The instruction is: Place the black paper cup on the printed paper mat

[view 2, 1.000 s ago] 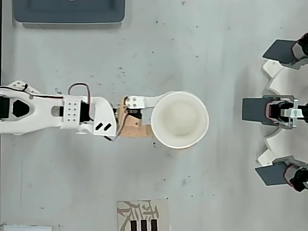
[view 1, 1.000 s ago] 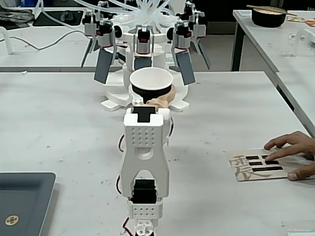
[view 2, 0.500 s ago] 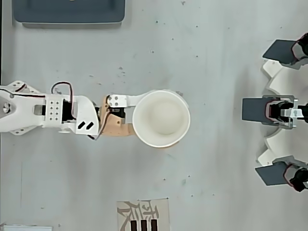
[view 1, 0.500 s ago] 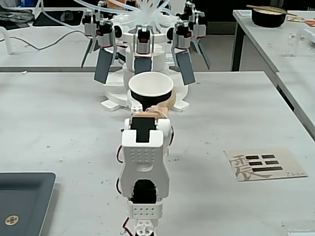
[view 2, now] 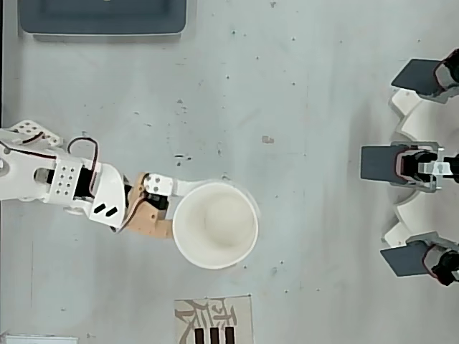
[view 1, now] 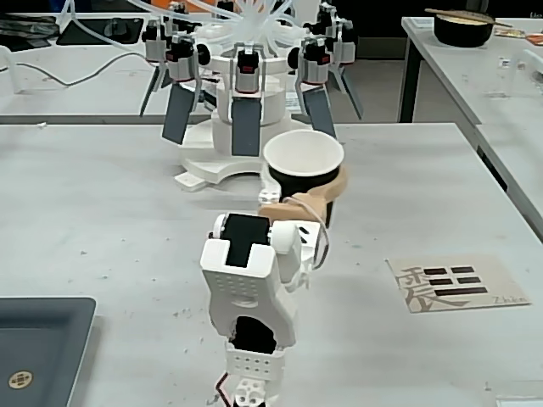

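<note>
Arm: white, stretched low over the table away from its base, in both views.
Wrist: level, rolled sideways.
Gripper (view 1: pixel 327 188): tan and white fingers closed around the black paper cup (view 1: pixel 303 170), holding it upright.

The white arm's hand (view 2: pixel 188 223) grips the white-rimmed paper cup (view 2: pixel 215 225), to one side of the beige printed paper mat (view 2: pixel 214 319).

White printed arm with black servos.
Perforated white shells (view 1: pixel 242 280); tan gripper (view 1: pixel 327 191) finger; thin red-and-white cable (view 2: pixel 84 147) loops over wrist.
</note>
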`<action>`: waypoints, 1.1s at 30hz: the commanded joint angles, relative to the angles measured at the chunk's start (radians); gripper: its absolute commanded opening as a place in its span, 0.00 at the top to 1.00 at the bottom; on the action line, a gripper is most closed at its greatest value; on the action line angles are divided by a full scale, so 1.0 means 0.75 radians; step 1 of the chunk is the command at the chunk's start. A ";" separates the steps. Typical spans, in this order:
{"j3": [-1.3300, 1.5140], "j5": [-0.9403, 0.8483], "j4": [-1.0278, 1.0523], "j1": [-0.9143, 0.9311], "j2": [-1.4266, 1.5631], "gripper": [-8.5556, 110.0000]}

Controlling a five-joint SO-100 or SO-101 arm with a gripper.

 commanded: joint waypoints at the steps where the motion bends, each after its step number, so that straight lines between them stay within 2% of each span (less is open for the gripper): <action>1: -0.006 -0.008 -0.041 0.078 0.047 0.83; 18: -0.076 0.016 -0.133 0.444 -0.145 0.83; 33: -0.401 0.047 -0.149 0.642 -0.515 0.83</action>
